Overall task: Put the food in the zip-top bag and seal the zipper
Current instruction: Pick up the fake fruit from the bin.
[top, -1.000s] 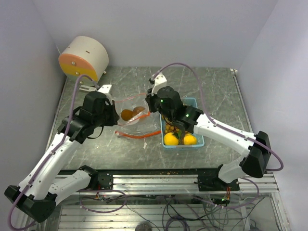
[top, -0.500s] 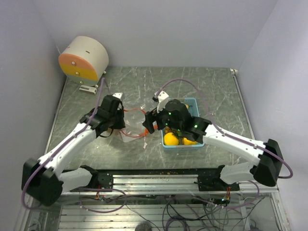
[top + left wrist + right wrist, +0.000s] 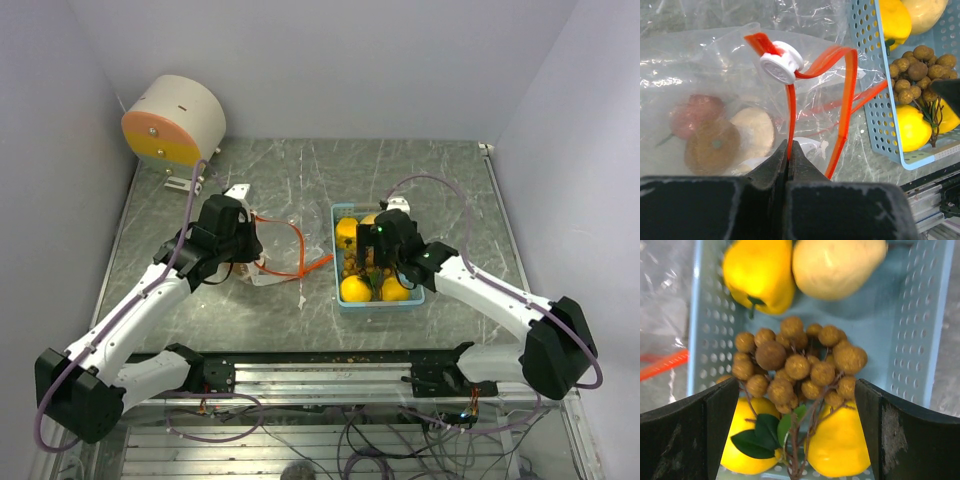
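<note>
Clamping zipper: left end effector; right end effector (spread) over cluster.

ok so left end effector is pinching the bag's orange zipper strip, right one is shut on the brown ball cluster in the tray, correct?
Not quite. The right end effector is open: the right wrist view shows its fingers spread either side of the brown ball cluster in the tray. The left end effector does pinch the orange zipper strip.

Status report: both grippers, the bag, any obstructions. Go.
Left gripper shut on orange zipper strip of bag. Right gripper open above brown ball cluster in tray. Bag holds three pieces, zipper open. Nothing in the way.
</note>
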### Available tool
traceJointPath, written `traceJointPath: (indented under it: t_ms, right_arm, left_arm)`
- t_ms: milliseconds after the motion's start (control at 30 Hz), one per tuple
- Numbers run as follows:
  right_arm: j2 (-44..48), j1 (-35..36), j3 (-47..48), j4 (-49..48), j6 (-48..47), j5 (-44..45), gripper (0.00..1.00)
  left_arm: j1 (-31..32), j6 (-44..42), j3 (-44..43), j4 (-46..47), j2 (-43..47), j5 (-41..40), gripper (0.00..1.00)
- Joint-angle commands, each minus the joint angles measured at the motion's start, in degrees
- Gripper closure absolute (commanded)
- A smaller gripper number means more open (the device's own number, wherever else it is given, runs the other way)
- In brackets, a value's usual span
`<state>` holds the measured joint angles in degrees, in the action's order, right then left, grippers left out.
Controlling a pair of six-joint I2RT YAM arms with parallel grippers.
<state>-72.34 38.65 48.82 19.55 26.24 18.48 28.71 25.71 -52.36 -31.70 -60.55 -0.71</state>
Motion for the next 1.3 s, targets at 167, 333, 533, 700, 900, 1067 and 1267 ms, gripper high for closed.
traceJointPath:
  t_ms: [167, 333, 533, 700, 900, 1067, 1267]
  right_arm:
    - [-0.1, -1.1, -5.1, 0.2, 5.6, -5.9, 0.00]
    - [-2.4, -1.2, -5.9, -1.6, 6.3, -5.9, 0.06]
    - [-6.7, -1.4, -7.1, -4.8, 6.5, -6.7, 0.12]
    - [-9.9, -1.5, -7.3, -5.6, 6.6, -6.3, 0.32]
    - [-6.6, -1.5, -5.5, -3.0, 6.4, -4.4, 0.75]
    - [0.3, -1.6, -1.6, 1.7, 4.7, -2.9, 0.80]
    - [7.1, -1.5, 3.6, 5.4, -0.7, -7.0, 0.81]
  left_arm:
    - [0.3, -1.0, -0.7, 0.6, 2.1, 1.7, 0.93]
    - [0.3, -1.4, -0.7, 0.1, 2.4, 1.6, 0.93]
    - [0.3, -1.3, -0.6, -0.1, 3.8, 1.3, 0.93]
    - [0.3, -1.4, -0.8, -0.7, 4.3, 1.0, 0.93]
    - [0.3, -1.3, -0.9, -0.8, 4.6, 1.3, 0.93]
    - [0.3, -1.0, -1.2, -1.4, 5.3, 0.9, 0.93]
    - [0.3, -0.5, -1.3, -0.8, 5.3, 1.6, 0.93]
